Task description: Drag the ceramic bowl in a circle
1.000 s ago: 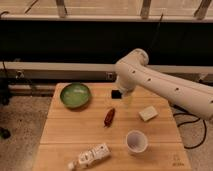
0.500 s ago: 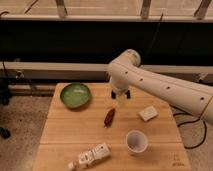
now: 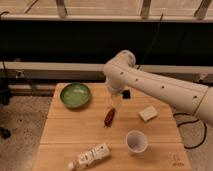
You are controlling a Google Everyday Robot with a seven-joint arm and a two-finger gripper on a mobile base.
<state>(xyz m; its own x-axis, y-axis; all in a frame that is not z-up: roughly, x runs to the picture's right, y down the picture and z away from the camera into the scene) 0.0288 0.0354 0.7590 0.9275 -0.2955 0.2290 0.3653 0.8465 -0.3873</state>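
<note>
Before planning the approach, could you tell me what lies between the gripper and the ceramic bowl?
Only bare wooden table, as the camera view shows: the gripper hangs to the right of the ceramic bowl, apart from it.

Arm (image 3: 160,90) bent, gripper (image 3: 116,101) pointing down.
The gripper hangs near the ceramic bowl (image 3: 75,95), on its right in view, fingers apart, holding nothing.

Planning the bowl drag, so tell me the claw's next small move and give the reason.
Probably shift the claw sideways toward the ceramic bowl, to line it up over the rim. The claw hangs open and empty near the back of the wooden table, above a small red object. It is clearly apart from the bowl, which sits untouched at a back corner.
</note>
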